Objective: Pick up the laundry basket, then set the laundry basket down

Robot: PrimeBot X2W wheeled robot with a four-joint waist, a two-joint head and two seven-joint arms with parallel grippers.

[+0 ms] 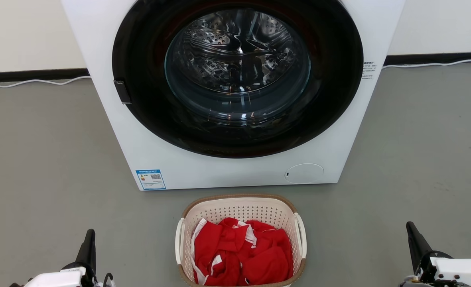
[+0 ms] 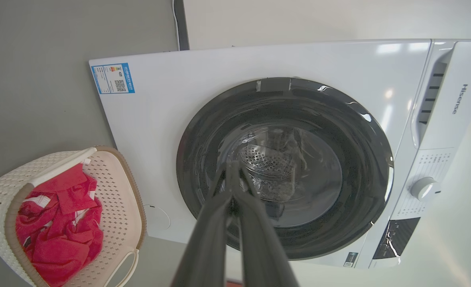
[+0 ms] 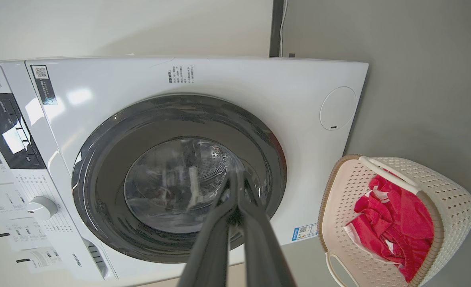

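The laundry basket point(image 1: 241, 209) is cream-white and perforated, with a brown rim and two white side handles. It stands on the grey floor just in front of the washing machine and holds red and white cloth point(image 1: 241, 253). The same laundry basket point(image 2: 115, 191) appears at the lower left of the left wrist view, and the laundry basket point(image 3: 450, 199) sits at the lower right of the right wrist view. My left gripper point(image 1: 89, 235) is shut and empty, well to the basket's left. My right gripper point(image 1: 411, 229) is shut and empty, well to its right. Both point toward the machine.
A white front-loading washing machine point(image 1: 147, 151) with a dark round glass door point(image 1: 237, 75), closed, rises right behind the basket. Open grey floor point(image 1: 40, 159) lies on both sides. A white cable point(image 1: 36, 81) runs along the dark skirting at the wall.
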